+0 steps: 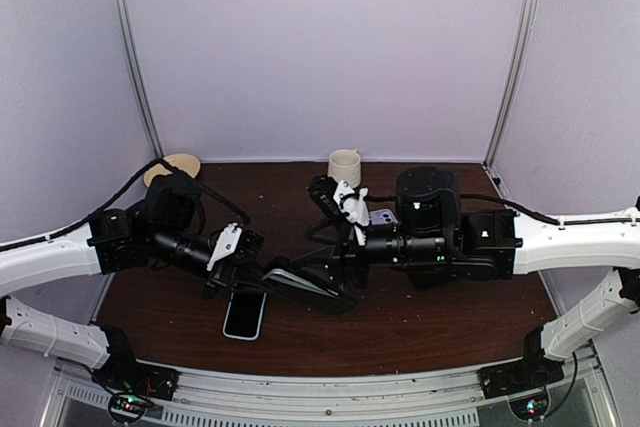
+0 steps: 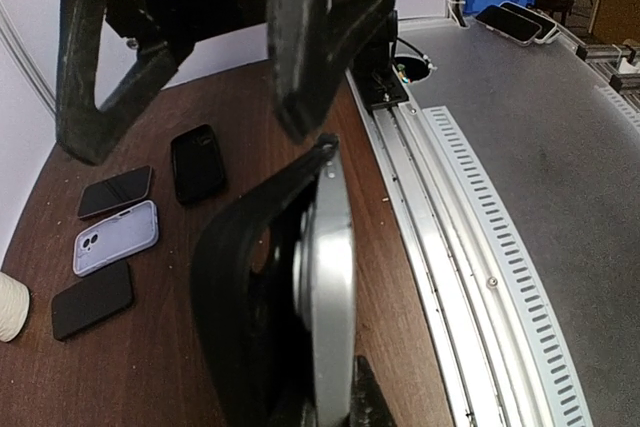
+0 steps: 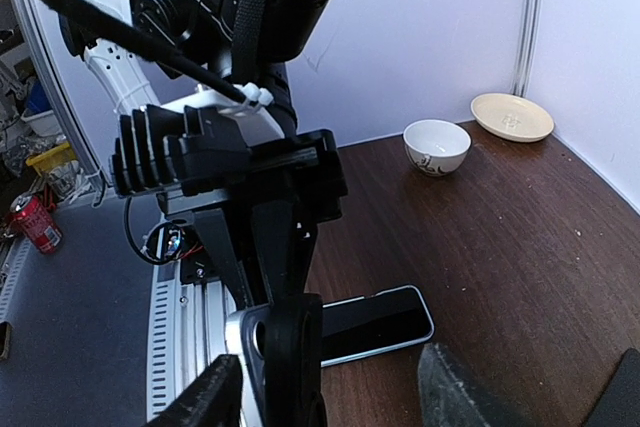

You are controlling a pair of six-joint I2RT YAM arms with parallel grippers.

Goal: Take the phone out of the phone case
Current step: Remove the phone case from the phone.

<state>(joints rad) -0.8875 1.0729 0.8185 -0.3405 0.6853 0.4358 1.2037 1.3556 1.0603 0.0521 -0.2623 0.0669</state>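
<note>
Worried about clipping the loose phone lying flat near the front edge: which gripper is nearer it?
Left. The left gripper sits just behind the loose phone; the right gripper is farther off, to its right.

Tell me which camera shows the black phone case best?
The left wrist view. There the black phone case is big and close, bent away from the silver phone. The top view shows it only as a small dark shape between the arms. The right wrist view shows just a narrow black edge of it.
</note>
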